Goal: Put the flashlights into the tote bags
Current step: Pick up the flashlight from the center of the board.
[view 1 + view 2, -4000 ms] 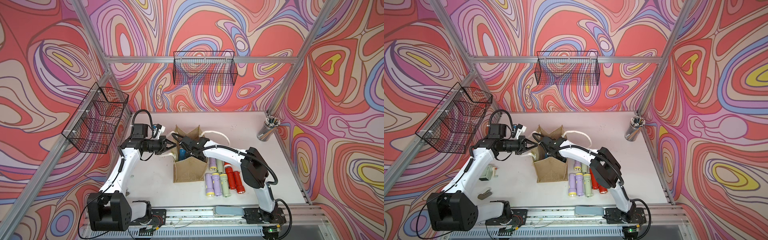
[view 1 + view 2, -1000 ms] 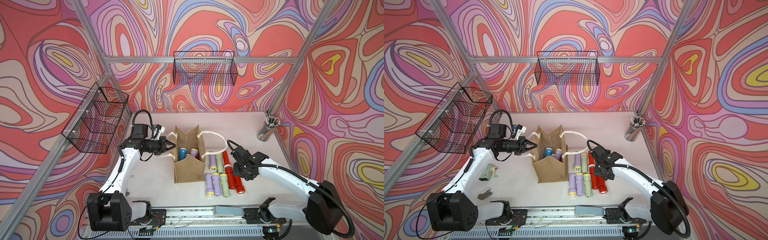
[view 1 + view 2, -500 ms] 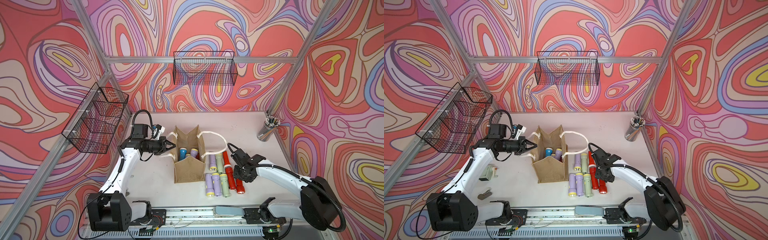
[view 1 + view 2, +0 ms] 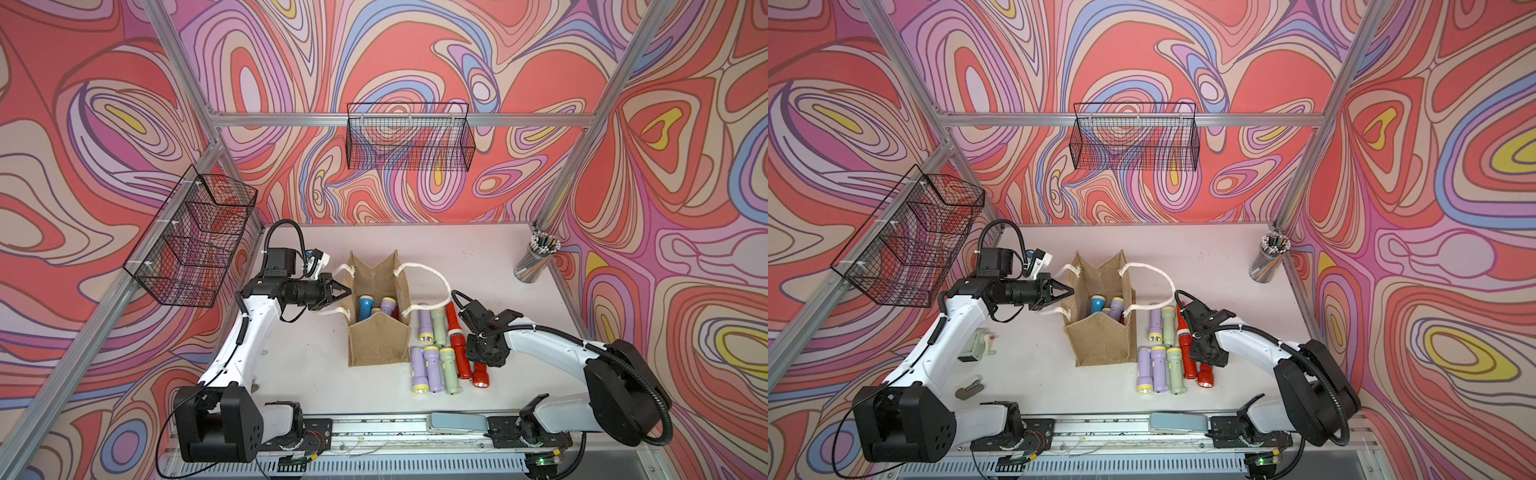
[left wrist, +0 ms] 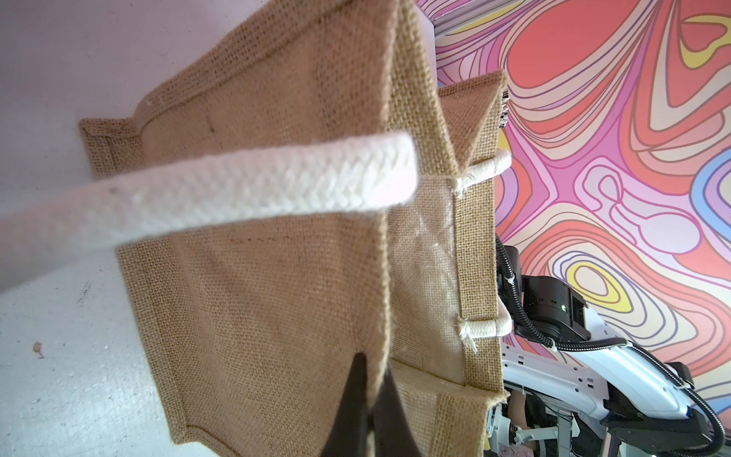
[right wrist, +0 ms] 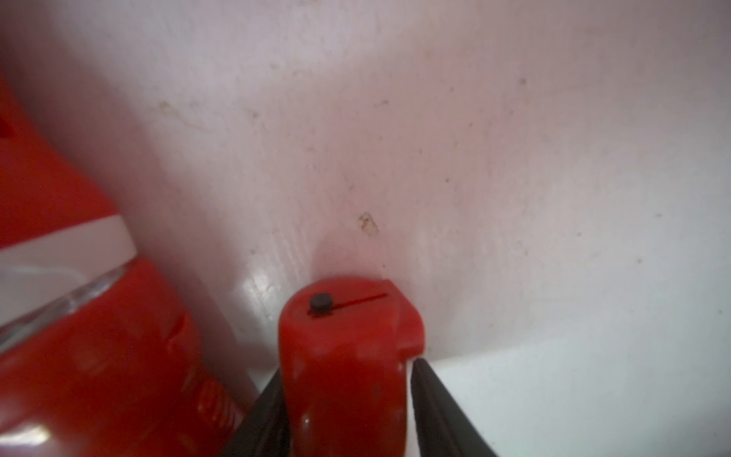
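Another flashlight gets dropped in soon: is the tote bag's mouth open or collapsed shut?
Open. The tote bag stands upright, mouth spread; a blue flashlight shows inside, and the left gripper pinches its rim.

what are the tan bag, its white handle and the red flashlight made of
The tan boxy tote bag: coarse open weave, matte, likely jute or burlap. The white rope handle: braided cord, perhaps cotton. The red cylinder flashlight: smooth glossy moulded body, probably plastic.

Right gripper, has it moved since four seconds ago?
Yes. The right gripper left the tote bag and went toward the pencil cup side; jaws now astride the outermost red flashlight.
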`<action>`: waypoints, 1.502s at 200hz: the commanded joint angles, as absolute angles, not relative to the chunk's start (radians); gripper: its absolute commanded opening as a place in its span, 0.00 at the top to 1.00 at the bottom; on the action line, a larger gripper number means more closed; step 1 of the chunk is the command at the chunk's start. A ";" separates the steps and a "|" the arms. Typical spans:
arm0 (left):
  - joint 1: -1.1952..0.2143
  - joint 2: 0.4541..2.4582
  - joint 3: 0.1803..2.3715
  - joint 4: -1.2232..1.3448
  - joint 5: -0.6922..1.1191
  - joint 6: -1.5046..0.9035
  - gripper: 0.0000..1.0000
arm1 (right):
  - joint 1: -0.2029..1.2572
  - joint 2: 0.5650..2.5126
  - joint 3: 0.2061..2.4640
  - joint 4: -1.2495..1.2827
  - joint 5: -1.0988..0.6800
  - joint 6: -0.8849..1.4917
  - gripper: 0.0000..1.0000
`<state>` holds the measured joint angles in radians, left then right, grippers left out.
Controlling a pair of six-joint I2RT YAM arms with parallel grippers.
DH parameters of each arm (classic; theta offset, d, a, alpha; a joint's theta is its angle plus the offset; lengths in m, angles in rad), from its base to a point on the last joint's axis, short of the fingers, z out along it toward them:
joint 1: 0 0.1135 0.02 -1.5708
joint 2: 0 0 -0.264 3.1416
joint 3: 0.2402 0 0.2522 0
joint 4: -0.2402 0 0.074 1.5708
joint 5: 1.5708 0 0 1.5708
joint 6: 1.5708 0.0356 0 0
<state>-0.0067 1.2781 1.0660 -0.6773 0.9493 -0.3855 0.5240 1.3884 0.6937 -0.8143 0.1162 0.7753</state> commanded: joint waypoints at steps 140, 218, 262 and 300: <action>-0.001 1.289 1.092 -0.687 0.952 -0.367 0.97 | 0.518 1.360 0.992 -1.124 0.337 0.741 0.75; -0.002 1.286 1.098 -0.688 0.955 -0.365 0.97 | 0.519 1.317 1.305 -1.310 0.580 0.706 0.76; 0.000 1.285 1.099 -0.688 0.956 -0.365 0.97 | 0.518 1.332 1.490 -1.138 0.419 0.590 0.79; -0.001 1.286 1.110 -0.710 0.943 -0.350 0.97 | 0.526 1.381 1.572 -0.843 0.117 0.555 0.80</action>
